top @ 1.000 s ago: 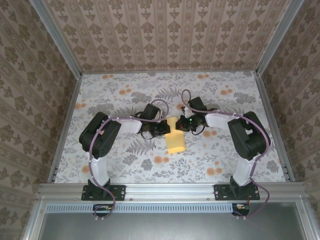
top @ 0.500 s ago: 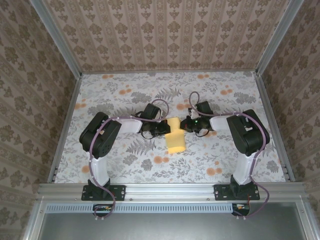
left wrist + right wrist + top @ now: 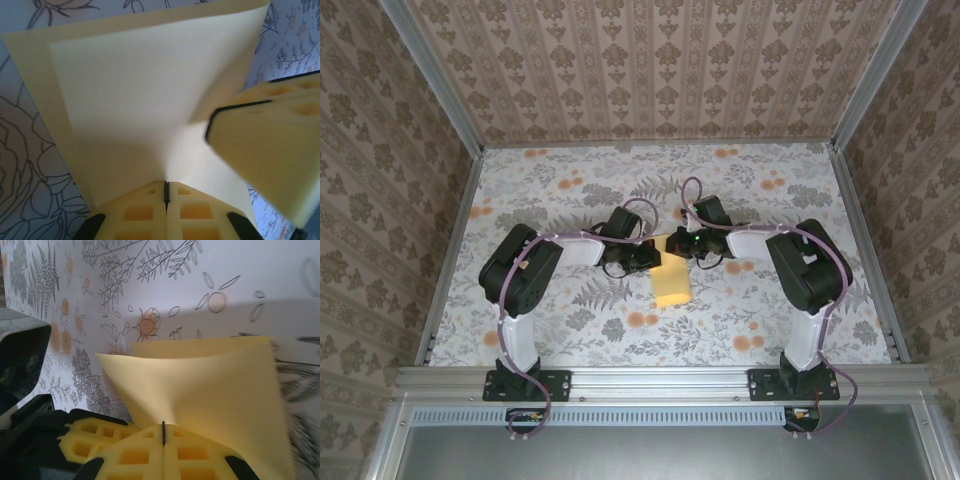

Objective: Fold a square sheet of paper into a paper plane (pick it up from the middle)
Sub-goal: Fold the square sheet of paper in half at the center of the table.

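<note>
**Paper pinched by the left gripper, partway through a fold**

At the near edge, the left arm point(image 3: 520, 275) and the right arm point(image 3: 810, 270) are bolted down. Further in, the left gripper point(image 3: 645, 257) is closed, with its jaws pressed together on one side of the paper point(image 3: 671, 285). The right gripper point(image 3: 682, 243) is closed the same way on the other side. The yellow paper is held by the left gripper alone, over the middle of the table point(image 3: 560, 190). It is bent into a soft dip, and 2 layers can be seen in the left wrist view. Whether its near end rests on the table cannot be told.

A fold seems to be under way. To do it well, the pinch should be firm and the edges should be lined up before any crease is pressed flat. Only a gentle pull should be used, so the thin paper is not torn.

Counted: 2 arms, 2 grippers, 1 paper.
</note>
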Robot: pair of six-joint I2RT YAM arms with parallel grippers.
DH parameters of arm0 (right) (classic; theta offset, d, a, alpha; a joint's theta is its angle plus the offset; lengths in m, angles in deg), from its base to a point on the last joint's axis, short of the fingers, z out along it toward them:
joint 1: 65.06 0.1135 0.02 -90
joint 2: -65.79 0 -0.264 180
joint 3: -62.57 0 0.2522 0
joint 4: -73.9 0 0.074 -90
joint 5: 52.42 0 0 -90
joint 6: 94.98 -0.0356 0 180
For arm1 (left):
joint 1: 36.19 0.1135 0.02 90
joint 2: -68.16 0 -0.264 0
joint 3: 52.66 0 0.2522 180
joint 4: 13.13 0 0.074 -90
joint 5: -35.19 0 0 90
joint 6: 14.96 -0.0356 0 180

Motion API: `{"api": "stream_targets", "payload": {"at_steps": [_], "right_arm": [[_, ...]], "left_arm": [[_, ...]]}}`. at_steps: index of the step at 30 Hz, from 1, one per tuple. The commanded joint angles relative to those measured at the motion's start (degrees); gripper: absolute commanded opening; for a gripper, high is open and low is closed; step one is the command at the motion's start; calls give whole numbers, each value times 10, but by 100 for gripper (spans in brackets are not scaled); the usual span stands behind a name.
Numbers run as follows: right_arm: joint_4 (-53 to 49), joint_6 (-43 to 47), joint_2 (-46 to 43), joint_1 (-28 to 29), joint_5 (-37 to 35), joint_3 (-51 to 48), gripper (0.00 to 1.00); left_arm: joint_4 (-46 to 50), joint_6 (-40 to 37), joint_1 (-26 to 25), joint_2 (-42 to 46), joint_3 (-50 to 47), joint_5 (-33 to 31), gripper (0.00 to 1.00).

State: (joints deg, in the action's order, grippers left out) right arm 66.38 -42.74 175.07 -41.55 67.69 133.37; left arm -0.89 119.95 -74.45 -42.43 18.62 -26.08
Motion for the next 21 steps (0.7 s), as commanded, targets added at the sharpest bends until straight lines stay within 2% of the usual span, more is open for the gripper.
{"api": "stream_targets", "payload": {"at_steps": [1, 9, 14, 16, 21], "right_arm": [[-9, -7, 33, -6, 2, 23, 0], [3, -1, 56, -58, -29, 22, 0], [-13, 23, 51, -102, -19, 39, 0], [-38, 36, 34, -101, -18, 48, 0], [-18, 6, -13, -84, 31, 18, 0]], "left_arm": [[166, -19, -8, -65, -44, -73, 0], [169, -21, -8, -65, -50, -73, 0], [168, -27, -12, -54, -51, -73, 0], [173, -30, -14, -52, -47, -75, 0], [172, -31, -15, -55, -40, -74, 0]]}}
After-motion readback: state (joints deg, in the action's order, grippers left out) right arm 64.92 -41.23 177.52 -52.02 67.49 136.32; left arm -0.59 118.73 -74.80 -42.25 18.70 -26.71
